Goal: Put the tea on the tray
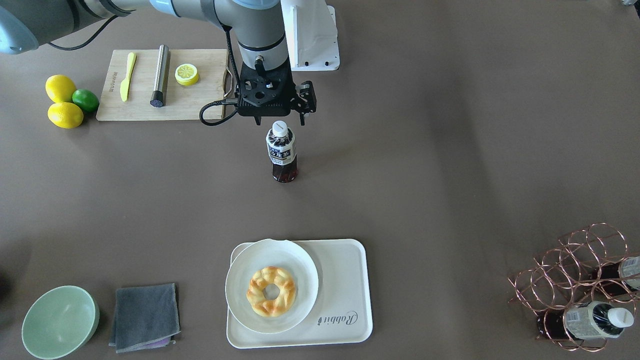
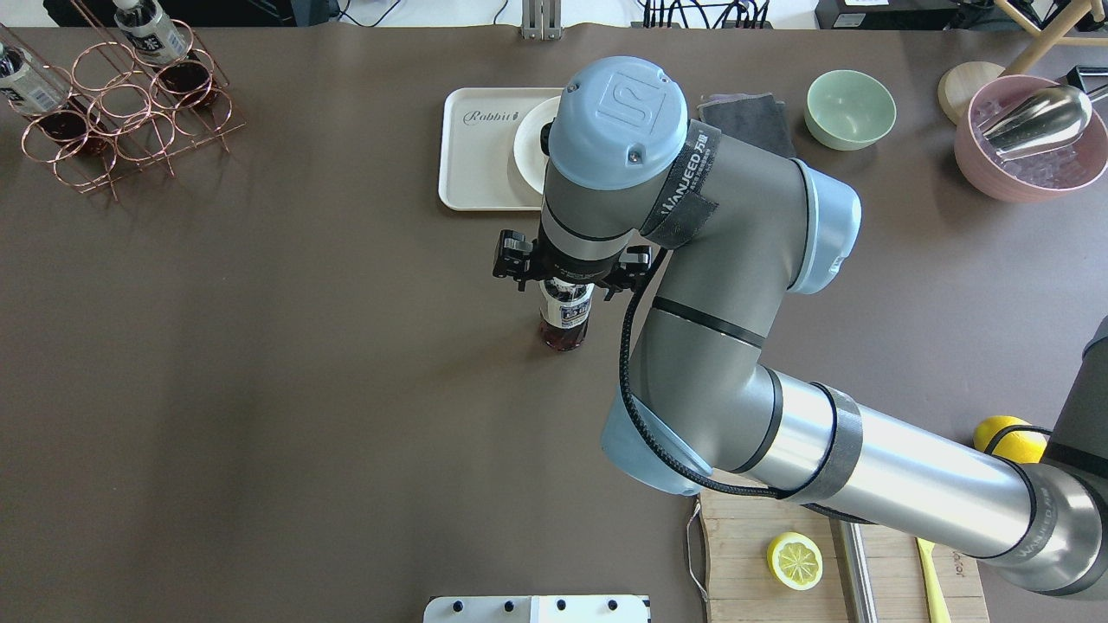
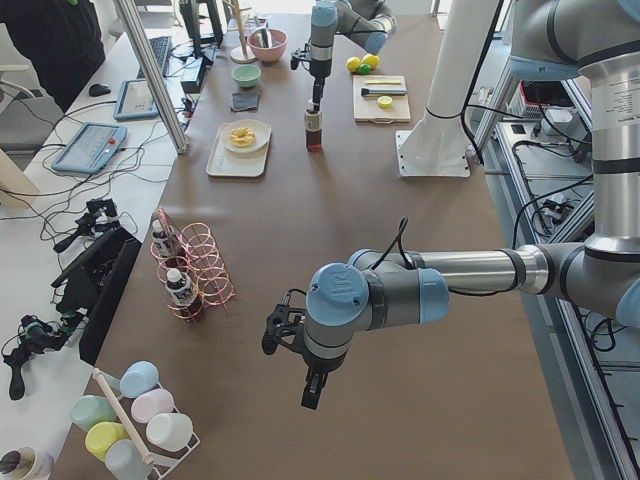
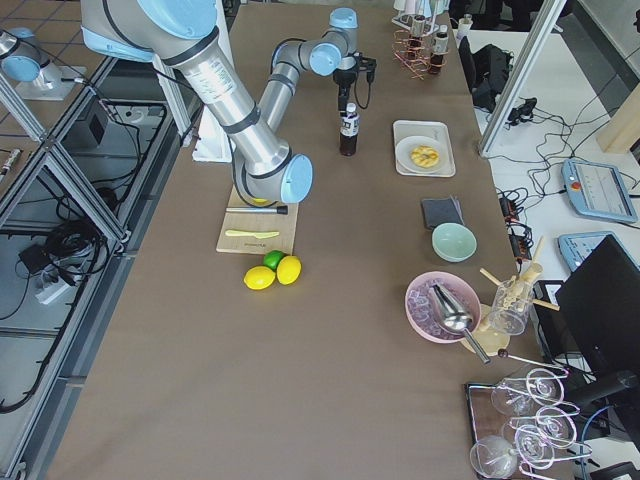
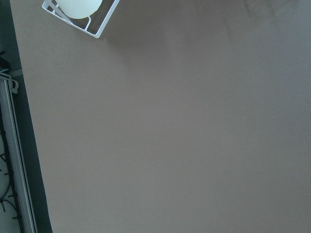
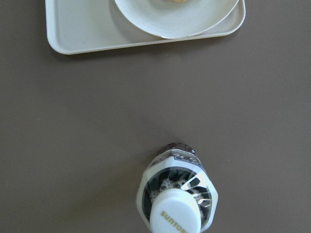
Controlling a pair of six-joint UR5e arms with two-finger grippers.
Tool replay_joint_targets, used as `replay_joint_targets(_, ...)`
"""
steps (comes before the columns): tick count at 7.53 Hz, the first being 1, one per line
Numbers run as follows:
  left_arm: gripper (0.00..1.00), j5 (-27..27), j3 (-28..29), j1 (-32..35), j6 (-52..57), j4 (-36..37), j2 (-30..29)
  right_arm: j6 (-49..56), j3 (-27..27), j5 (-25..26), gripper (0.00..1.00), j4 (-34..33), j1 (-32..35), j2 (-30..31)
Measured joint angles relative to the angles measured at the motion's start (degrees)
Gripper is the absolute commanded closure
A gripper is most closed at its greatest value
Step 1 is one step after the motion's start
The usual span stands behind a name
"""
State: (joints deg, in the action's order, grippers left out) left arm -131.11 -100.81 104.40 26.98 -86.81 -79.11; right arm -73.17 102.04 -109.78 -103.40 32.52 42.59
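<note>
- Tea [image 1: 281, 150] stands upright directly beneath the right gripper [image 1: 280, 121].
- Jaws spread wide just above its cap [image 1: 279, 127], holding nothing.
- Tray [image 1: 345, 280] sits well apart, out ahead of that gripper.
- Left gripper [image 3: 312, 398]: wide open.

The tea [image 1: 282, 152] is a small clear bottle of dark reddish-brown liquid with a white screw cap and a white label with dark print. It stands upright on the table straight beneath the right gripper [image 1: 280, 120], its cap just under the fingers. The tray [image 1: 345, 280], cream-white and rectangular with rounded corners, a raised rim and grey script lettering in one corner, lies flat well apart from that gripper, out ahead of it on the side away from the robot's base.
</note>
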Motion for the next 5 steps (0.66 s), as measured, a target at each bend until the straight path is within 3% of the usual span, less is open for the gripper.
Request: replay_joint_targets(5, 0.02, 0.03, 0.02, -0.40, 0.02, -6.01, -0.24, -0.04, 0.15, -0.04, 0.00, 0.55, 0.79, -0.01)
